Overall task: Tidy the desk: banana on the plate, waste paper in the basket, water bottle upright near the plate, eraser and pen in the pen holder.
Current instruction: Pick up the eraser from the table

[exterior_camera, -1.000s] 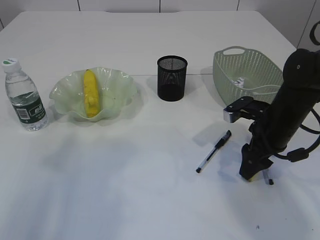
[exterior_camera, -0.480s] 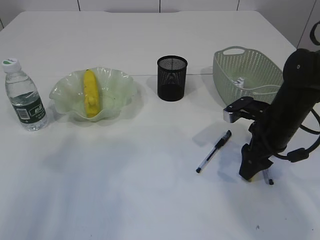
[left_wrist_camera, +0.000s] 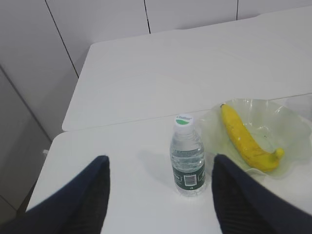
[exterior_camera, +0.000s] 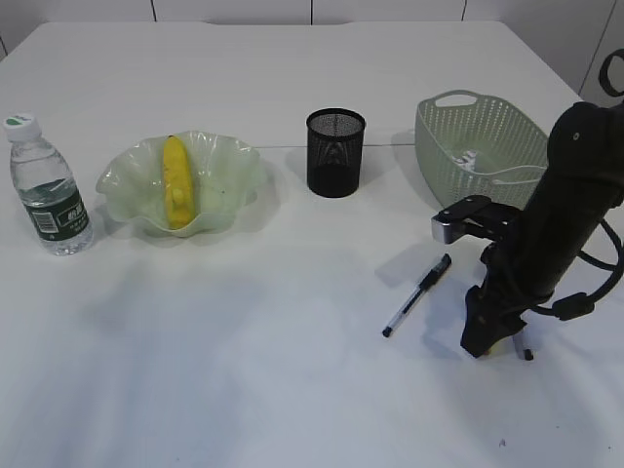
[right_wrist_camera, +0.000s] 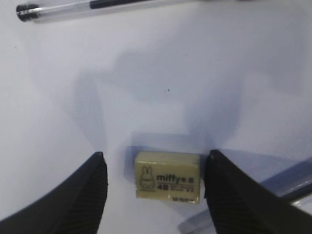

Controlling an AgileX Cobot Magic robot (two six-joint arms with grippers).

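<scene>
The water bottle (exterior_camera: 47, 188) stands upright left of the plate (exterior_camera: 234, 174), where the banana (exterior_camera: 175, 181) lies; the left gripper (left_wrist_camera: 161, 195) hangs open, empty; the right gripper's (right_wrist_camera: 153, 187) jaws straddle the eraser (right_wrist_camera: 167, 176), apart, its arm hiding it in the exterior view; the pen (exterior_camera: 417, 293) lies beside it on the table (exterior_camera: 244, 370).

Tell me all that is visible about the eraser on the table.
The eraser is a small rectangular block, pale yellowish, with a printed rabbit drawing and the word "miffy" on its top face. It lies flat on the white table, between the open fingers of the right gripper, which stand on either side with a gap and do not touch it. A clear pen lies apart from it. In the exterior view the arm hides the eraser.
</scene>
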